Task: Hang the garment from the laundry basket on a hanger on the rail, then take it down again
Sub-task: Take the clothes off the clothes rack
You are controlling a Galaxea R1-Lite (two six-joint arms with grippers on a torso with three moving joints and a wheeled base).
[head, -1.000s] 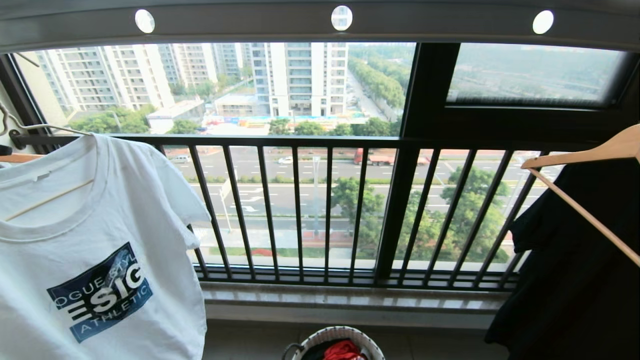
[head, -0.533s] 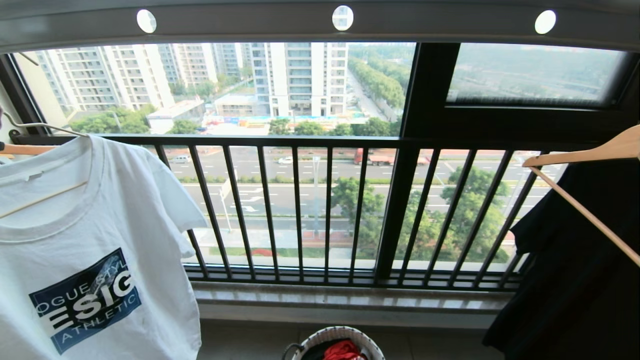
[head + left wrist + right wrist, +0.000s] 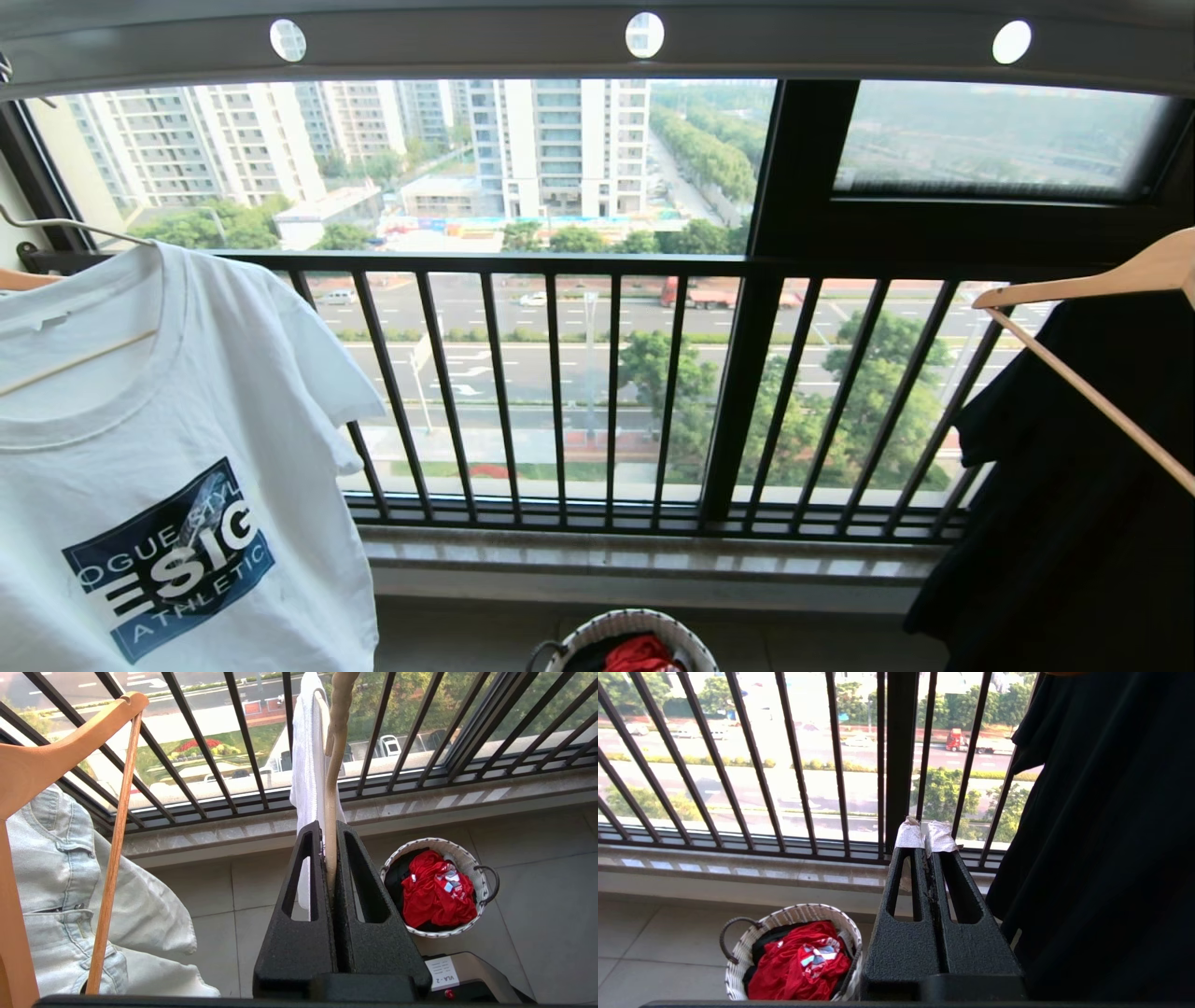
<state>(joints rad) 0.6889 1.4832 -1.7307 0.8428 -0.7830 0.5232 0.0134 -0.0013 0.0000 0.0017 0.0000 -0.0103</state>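
The left gripper [image 3: 330, 858] is clenching the long twisted neck of the hanger [image 3: 332, 788], with the garment [image 3: 177, 448] draped on it and hanging at the left of the head view, below the rail [image 3: 597, 42]. The right gripper [image 3: 928, 840] is sitting closed on nothing, parked low near the laundry basket [image 3: 738, 961], which is holding only a red garment [image 3: 798, 961] over something dark. Whether the hook is already seated on the rail cannot be told, since the hook is lying outside every view. Judging from this, the step in hand is carrying the hanger at the rail, and doing it well is a matter of keeping the neck upright in the jaws so the shirt is not sliding off 1 shoulder, and moving slowly enough that the cloth is not swinging. Room is tight on the left, where a wooden hanger [image 3: 51, 751] bearing a pale denim piece [image 3: 70, 882] is hanging just beside the gripper. The window railing [image 3: 560, 392] is standing close behind the shirt. Open space is lying toward the middle, well apart from the black garment [image 3: 1074, 485] at the right.
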